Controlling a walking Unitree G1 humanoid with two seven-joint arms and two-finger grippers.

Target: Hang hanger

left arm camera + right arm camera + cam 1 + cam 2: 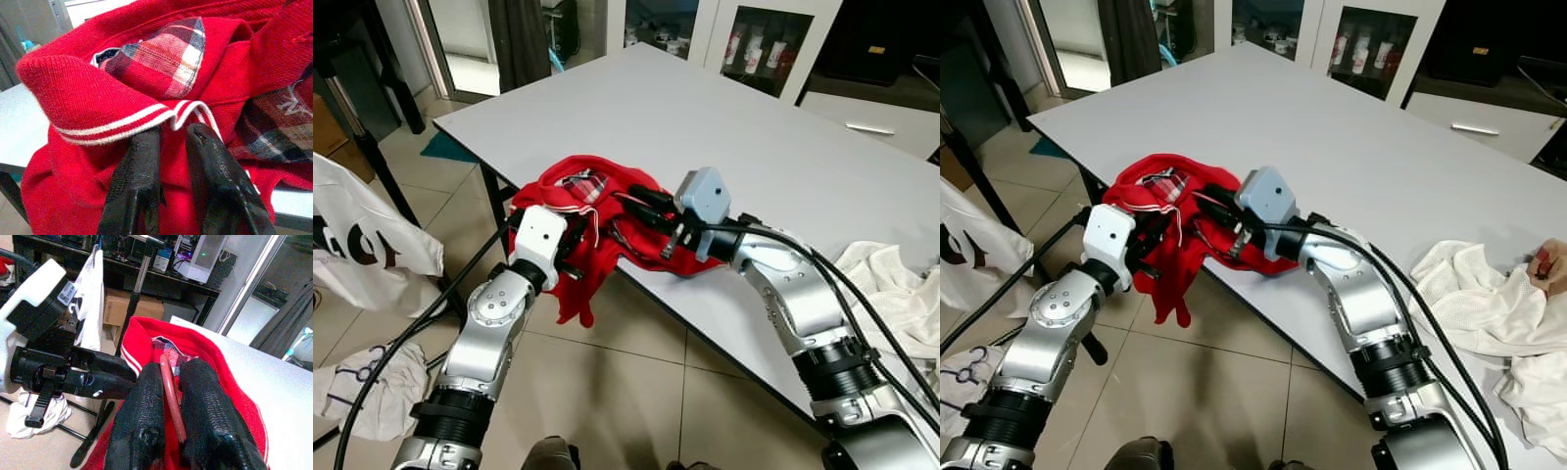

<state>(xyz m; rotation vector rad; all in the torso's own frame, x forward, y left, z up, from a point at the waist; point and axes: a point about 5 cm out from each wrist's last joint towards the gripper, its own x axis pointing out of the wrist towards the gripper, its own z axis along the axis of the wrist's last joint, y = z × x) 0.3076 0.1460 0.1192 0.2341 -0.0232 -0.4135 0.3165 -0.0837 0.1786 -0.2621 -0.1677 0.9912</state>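
A red polo shirt (597, 220) is bunched at the near-left edge of the white table (724, 127), part of it spilling over the edge toward the tiled floor (626, 392); the right gripper (168, 382) reaches into the garment from the right, its fingers narrowed onto a thin red bar that I take to be the hanger (168, 387), which runs into the neck opening among the folds; the left gripper (168, 142) comes in from the near-left at the table edge, fingers nearly together and pressed into the cloth just under the striped collar (127, 122), though whether they truly pinch fabric I cannot tell; the arrangement looks meant to hold the collar steady on one side while the hanger is worked inside from the other. Far across the table the surface lies bare, giving room to draw the shirt up and spread it; near right, white cloths (891, 284) lie heaped by the right forearm, and a beige cloth with a reddish-brown patch rests at that edge; to the left, a white printed garment (362, 245) hangs close by the left arm, so swing room on that side looks tighter.
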